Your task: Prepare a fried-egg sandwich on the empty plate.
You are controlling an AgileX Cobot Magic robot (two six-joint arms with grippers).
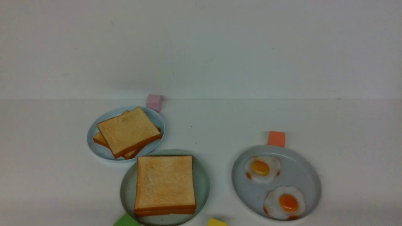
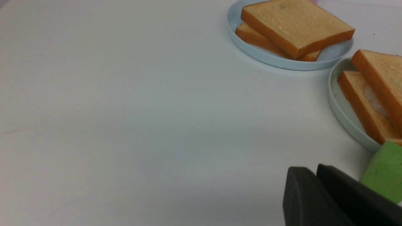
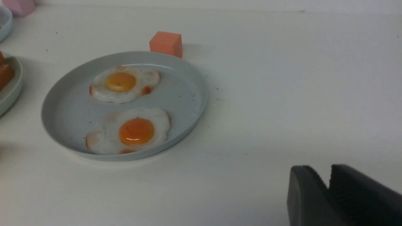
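Left gripper (image 2: 309, 175): black jaws nearly together, empty; right gripper (image 3: 326, 179) likewise, slight gap. Stacked golden-brown toast sandwich with white egg between (image 1: 165, 185) on round mint-green plate (image 1: 125, 188), lower centre of front view. Nearer left arm. Judged complete.

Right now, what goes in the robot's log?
fried-egg sandwich: stacked on mint plate | spare eggs: two | both jaws: holding nothing

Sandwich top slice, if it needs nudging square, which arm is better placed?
Probably left. The left gripper hangs by the green block, right beside the mint-green plate holding the sandwich. The right gripper faces the egg plate, farther from it.
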